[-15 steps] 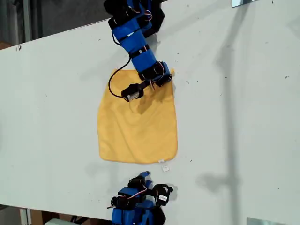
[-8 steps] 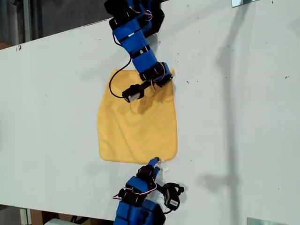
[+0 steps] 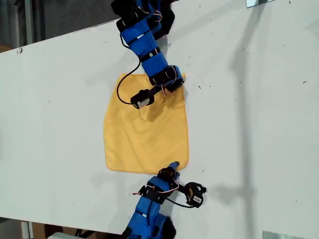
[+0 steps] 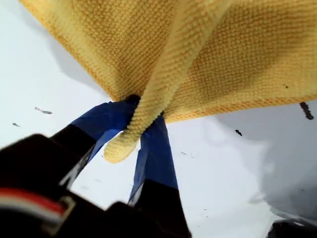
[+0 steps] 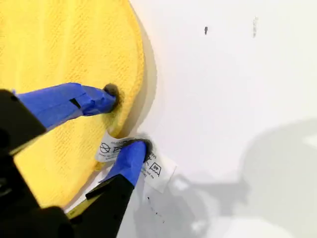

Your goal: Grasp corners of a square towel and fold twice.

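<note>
On the white table (image 3: 259, 124) the yellow towel (image 3: 144, 134) lies spread mostly flat, about mid-frame in the exterior view. First gripper (image 4: 133, 121): blue fingers (image 4: 154, 153) pinched onto a towel corner (image 4: 121, 144), a bunched ridge of cloth running out between them, hem edge hanging just off the table surface. In the exterior view this is the arm reaching in from the top, sitting at the towel's upper-right corner (image 3: 180, 79). Second gripper (image 5: 126, 121): jaws partly open, straddling the towel's rounded edge. One finger (image 5: 89, 99) presses down on the cloth, the other (image 5: 130, 161) sits on the table on top of the white care label (image 5: 158, 171) that sticks out from the hem. Nothing clamped between them. In the exterior view this arm comes up from the bottom edge, tip at the towel's lower-right corner (image 3: 182, 163). Small dark specks (image 5: 206, 30) on the table beside the towel. Towel's left side, as the exterior view shows it, lies flat and untouched.
</note>
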Robot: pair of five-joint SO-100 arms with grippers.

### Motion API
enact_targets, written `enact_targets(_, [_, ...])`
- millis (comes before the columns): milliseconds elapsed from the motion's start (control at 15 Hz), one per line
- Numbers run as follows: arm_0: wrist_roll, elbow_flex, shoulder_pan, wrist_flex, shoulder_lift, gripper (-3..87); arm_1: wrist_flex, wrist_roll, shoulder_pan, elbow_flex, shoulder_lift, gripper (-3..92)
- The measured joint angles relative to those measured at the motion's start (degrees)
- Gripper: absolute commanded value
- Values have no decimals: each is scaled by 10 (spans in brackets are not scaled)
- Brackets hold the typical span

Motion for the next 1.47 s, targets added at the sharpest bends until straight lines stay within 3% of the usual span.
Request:
enact_targets(200, [-1,-76,8,-18,-89,-2,-5,5,0,3,4,-1])
enact_targets(467, [67,-331,23,192,-165,-2,11,6,-14,3,58,-1])
enact_targets(733, [161,-447,19,269,-151,-2,75,-11,-9,-53,170,-1])
enact_targets(1000, [221,-414,-33,313,-31,-2,80,-69,107,39,343,-1])
enact_targets(1267, [265,-258,-126,316,225,-2,107,-134,263,127,622,-1])
enact_targets(1467, [292,-184,-221,344,383,-2,114,-178,329,128,651,-1])
